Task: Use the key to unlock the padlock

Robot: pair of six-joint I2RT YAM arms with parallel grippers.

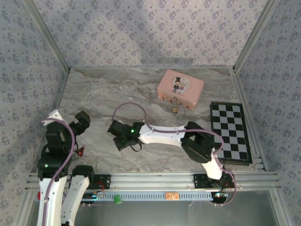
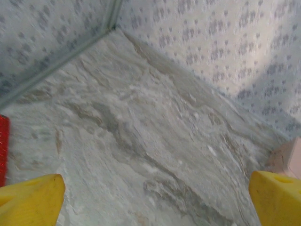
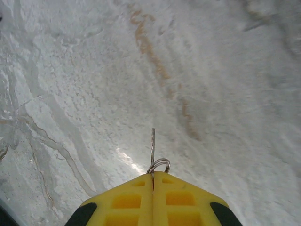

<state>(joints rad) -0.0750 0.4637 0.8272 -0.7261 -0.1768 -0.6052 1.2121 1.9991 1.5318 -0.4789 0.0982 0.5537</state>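
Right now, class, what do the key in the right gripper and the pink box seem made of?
The key: bare silvery metal, by its glinting blade and ring, pinched in the right gripper. The pink box: likely painted tin, given its printed lid and rounded corners.

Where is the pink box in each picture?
Top: pink box at the far side, right of middle.
Left wrist: a pink corner at the right edge.
Right wrist: marble table under the right pincer, shut on the key.
Shared landmark: the marble table, in all three.

Gold padlock (image 1: 175, 109); silver key (image 3: 153, 143); pink tin (image 1: 180, 87); black-white chequered board (image 1: 229, 133).
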